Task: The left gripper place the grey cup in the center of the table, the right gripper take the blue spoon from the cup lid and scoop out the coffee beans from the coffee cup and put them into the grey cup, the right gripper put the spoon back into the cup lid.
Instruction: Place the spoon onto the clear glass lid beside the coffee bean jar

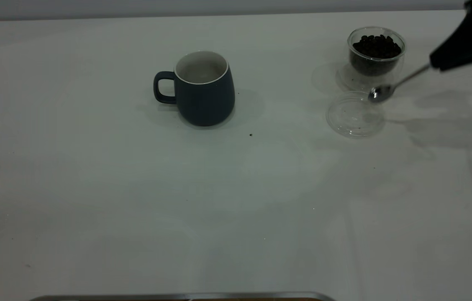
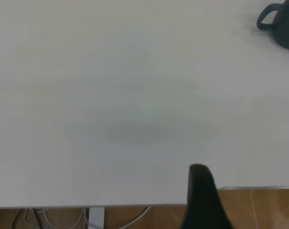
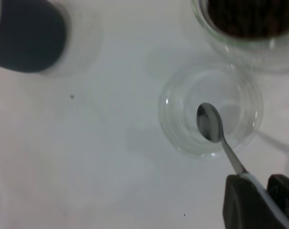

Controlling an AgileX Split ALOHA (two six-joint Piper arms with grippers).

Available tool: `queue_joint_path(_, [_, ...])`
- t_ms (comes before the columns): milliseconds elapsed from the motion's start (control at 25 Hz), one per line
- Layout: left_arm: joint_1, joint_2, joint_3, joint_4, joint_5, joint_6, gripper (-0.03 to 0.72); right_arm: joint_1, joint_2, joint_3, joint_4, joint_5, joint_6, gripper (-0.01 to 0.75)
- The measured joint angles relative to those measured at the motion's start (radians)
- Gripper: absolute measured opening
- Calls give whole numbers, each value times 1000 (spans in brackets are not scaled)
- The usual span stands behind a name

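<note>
The right gripper [image 3: 259, 191] is clamped on the pale handle of the blue spoon [image 1: 381, 92], with the bowl of the spoon extending ahead of the fingers and held over the cup lid [image 1: 355, 114]. The coffee cup [image 1: 376, 56], filled with coffee beans [image 1: 376, 46], stands just beyond the lid. The grey cup [image 1: 202, 88] stands upright well apart from this gripper, near the middle of the table [image 1: 135, 200]. Of the left gripper [image 2: 201, 200], only 1 dark finger shows at the table edge, far from the grey cup; its state cannot be determined.

Lighting: dim, even, overhead. Soft shadows on counter [image 1: 93, 188] beside grey cup [image 1: 204, 90]. Right wrist view blurred.
</note>
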Motion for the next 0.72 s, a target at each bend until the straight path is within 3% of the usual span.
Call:
queue_joint_path(400, [0,0,0,0,0,1,555,-1,170,-1,320,-7,-208,97])
queue_joint_path(720, [0,0,0,0,0,2,555,-1,235,-8,373,59,-254,99])
